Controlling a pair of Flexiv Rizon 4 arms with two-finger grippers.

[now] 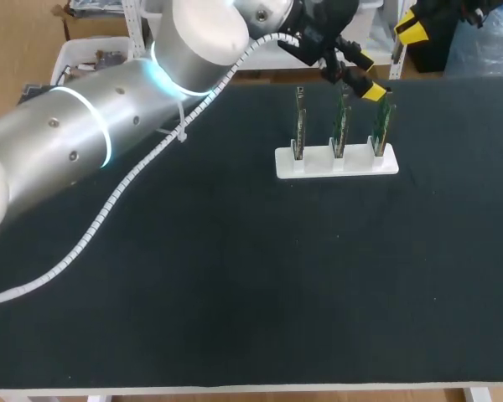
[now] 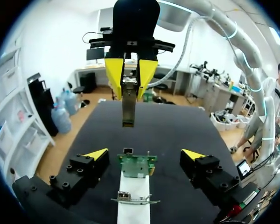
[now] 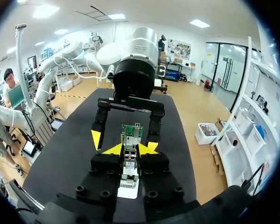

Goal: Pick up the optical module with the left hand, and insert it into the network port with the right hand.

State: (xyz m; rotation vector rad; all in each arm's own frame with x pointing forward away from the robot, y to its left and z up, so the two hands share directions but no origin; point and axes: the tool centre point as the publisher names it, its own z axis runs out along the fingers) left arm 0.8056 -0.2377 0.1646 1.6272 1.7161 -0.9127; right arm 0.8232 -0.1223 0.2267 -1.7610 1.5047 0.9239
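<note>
1. We are gripping the optical module (image 2: 128,106) in our right end effector (image 3: 130,150). Its yellow fingers are clenching the module's upper end from two sides, and the rest is hanging free below them.
2. The module is hanging in the air above the desk (image 1: 235,293), just beyond the white rack (image 1: 335,165) that is sitting near the desk's far right corner.
3. Our left end effector (image 2: 145,154) is standing released and is grasping nothing. Its fingers are spread wide to either side of an upright green network card (image 2: 136,165) in the rack, touching neither face.
4. The module is showing as a slim, straight bar of dull grey metal, squared at its lower tip.
5. We are judging it light and stiff, with smooth sides that could slip or twist under a weak pinch. Its nose is looking like the delicate part.
6. We are therefore favouring a hold on the flat long sides near the rear end, which leaves the nose free to enter the port.
7. The card is looking thin and held only by its slot, so a skewed push could be bending it.
8. The port itself is appearing too small for us to place surely.
</note>
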